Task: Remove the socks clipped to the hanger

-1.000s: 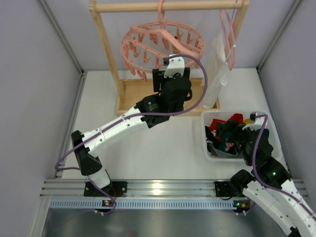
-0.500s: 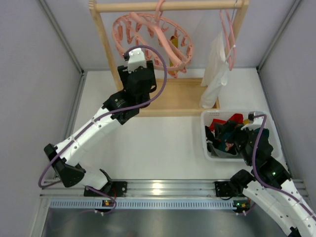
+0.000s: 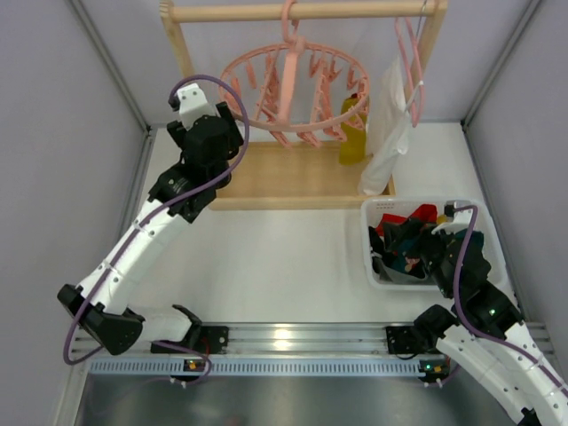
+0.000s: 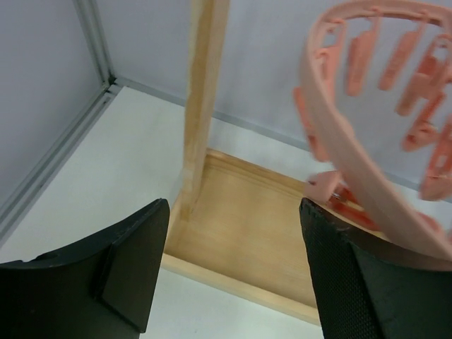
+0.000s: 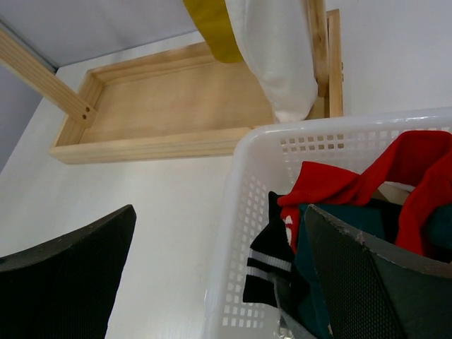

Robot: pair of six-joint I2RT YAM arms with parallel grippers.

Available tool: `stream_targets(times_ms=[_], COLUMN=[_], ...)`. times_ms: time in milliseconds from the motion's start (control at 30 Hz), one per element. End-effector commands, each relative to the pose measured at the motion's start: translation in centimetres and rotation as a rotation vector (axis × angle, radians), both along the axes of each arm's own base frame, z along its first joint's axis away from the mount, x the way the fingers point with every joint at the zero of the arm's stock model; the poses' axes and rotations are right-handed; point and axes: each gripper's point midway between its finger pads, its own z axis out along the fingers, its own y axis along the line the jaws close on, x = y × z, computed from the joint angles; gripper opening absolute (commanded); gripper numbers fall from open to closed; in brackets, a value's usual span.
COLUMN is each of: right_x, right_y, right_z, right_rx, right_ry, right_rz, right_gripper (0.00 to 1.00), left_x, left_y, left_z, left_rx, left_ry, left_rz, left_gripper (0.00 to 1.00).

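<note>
The round pink hoop hanger [image 3: 293, 84] hangs by its hook from the wooden rail. One mustard-yellow sock [image 3: 353, 133] hangs from its right side. My left gripper [image 3: 216, 142] is open and empty, just left of the hoop by the rack's left post. In the left wrist view [image 4: 234, 212] the hoop's rim and pegs [image 4: 339, 134] sit at the upper right, beside the right finger. My right gripper [image 3: 441, 248] is open and empty over the white basket, also seen in its own wrist view [image 5: 219, 226]. Red socks [image 5: 395, 169], teal ones [image 5: 332, 282] and a black striped one [image 5: 272, 261] lie in the basket.
The wooden rack has a left post [image 4: 201, 106] and a base tray [image 3: 293, 177]. A large white cloth [image 3: 386, 133] hangs from a thin pink clothes hanger [image 3: 410, 62] at the right. The white basket [image 3: 368, 240] stands at the front right. Grey walls close in both sides.
My left arm has swung from under the hoop out to its left side. The hoop has rocked and turned, and the yellow sock now hangs in view. The right arm has not moved.
</note>
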Motion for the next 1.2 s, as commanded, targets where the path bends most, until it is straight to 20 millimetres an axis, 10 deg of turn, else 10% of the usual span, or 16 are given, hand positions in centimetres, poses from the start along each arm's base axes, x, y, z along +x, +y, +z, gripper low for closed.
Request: stream_targets(times_ms=[0, 300, 633, 767, 1000, 1167], right_x=[0.0, 0.2, 0.9, 1.1, 1.2, 1.3], right_y=[0.7, 1.1, 2.1, 2.7, 3.0, 3.1], right_z=[0.8, 1.0, 0.5, 0.5, 0.1, 0.5], right_rx=[0.016, 0.014, -0.003, 0.001, -0.001, 0.003], right_ry=[-0.031, -0.034, -0.015, -0.008, 0.003, -0.002], right_rz=[0.031, 0.049, 0.073, 0.095, 0.102, 0.1], right_gripper=[0.99, 0.99, 0.99, 0.99, 0.99, 1.0], left_x=[-1.4, -5.2, -9.7, -10.3, -14.8, -13.6], left_y=[2.2, 3.6, -4.0, -5.5, -14.2, -18.1], left_z=[0.8, -0.3, -2.4, -3.5, -2.9, -4.4], left_rx=[-0.082, -0.14, -0.267, -0.162, -0.026, 0.1], left_ry=[-0.036, -0.04, 0.035, 0.063, 0.054, 0.081], left_rz=[0.02, -0.043, -0.509, -0.426, -0.52, -0.498], left_gripper=[0.78, 0.98, 0.98, 0.98, 0.98, 0.98])
